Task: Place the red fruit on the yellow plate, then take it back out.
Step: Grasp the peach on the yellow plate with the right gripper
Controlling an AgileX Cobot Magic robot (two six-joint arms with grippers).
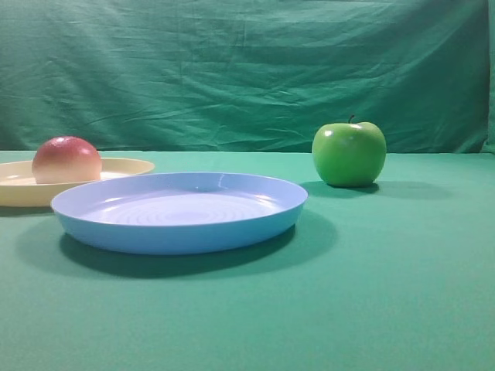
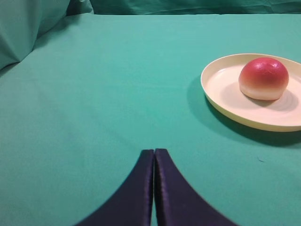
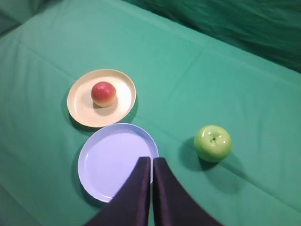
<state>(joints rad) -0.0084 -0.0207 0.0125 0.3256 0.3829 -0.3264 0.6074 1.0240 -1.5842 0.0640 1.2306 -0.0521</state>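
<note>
A staged robot test setup, like a lab or recording studio rather than a home or kitchen. A plain green cloth point(image 1: 371, 309) covers the whole surface, and a wrinkled green cloth backdrop point(image 1: 247, 69) hangs behind it, hiding any room. The only items are simple props: a glossy green apple point(image 1: 349, 153), a red fruit point(image 1: 66, 159) on a yellow plate point(image 1: 131, 166), and a light blue plate point(image 1: 182, 212). No furniture, walls or household clutter show.
</note>
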